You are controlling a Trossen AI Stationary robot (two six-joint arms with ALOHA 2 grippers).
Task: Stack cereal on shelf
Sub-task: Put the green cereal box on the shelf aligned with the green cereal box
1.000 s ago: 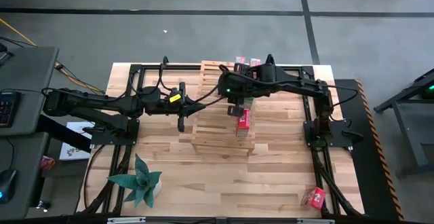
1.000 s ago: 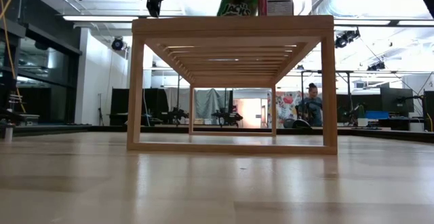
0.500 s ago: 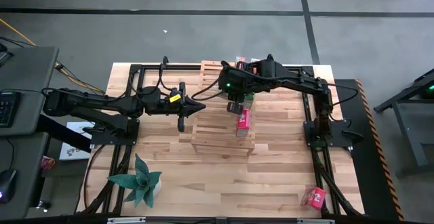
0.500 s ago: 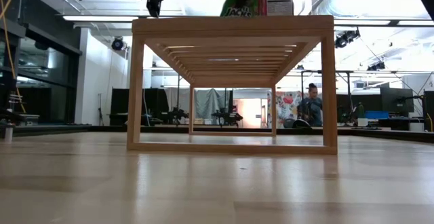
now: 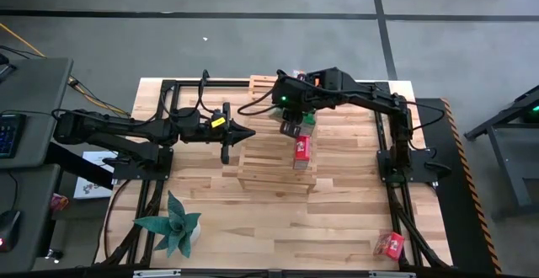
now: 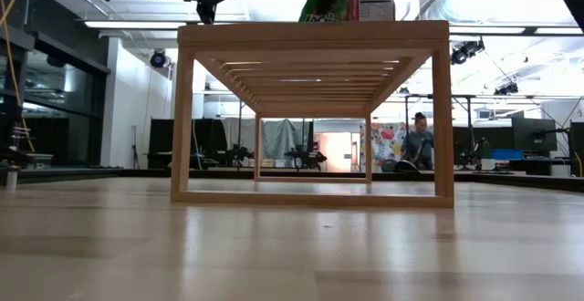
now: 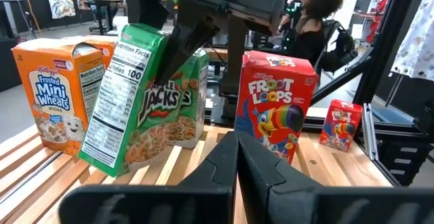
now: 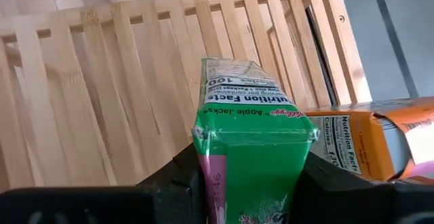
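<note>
My right gripper (image 5: 292, 125) hangs over the far part of the wooden shelf (image 5: 269, 167), shut on a green cereal box (image 7: 125, 102) that tilts. On the slats beside it stand an orange box (image 7: 53, 91), a second green box (image 7: 190, 95) and a red box (image 7: 274, 105). My left gripper (image 5: 250, 132) is shut and waits at the shelf's left edge, pointing at the boxes. A small red box (image 5: 390, 244) lies on the table near its right front corner. My right gripper pinches the green box near its top end (image 8: 254, 139) between its two fingers (image 8: 184, 176), one on each broad face. The fingers come from above, pointing down. The box hangs tilted, its lower end (image 7: 102, 163) at the slats; I cannot tell whether it touches them.
A teal spiky plant (image 5: 173, 227) stands at the table's near left. The shelf (image 6: 310, 36) fills the middle of the table. A person (image 6: 420, 146) sits in the room far behind. Bare tabletop (image 5: 337, 219) lies in front of the shelf.
My right gripper has carried the green box a little toward the table's far edge, over the shelf's back slats, and the box has tipped somewhat. The red box on the shelf has stayed put.
</note>
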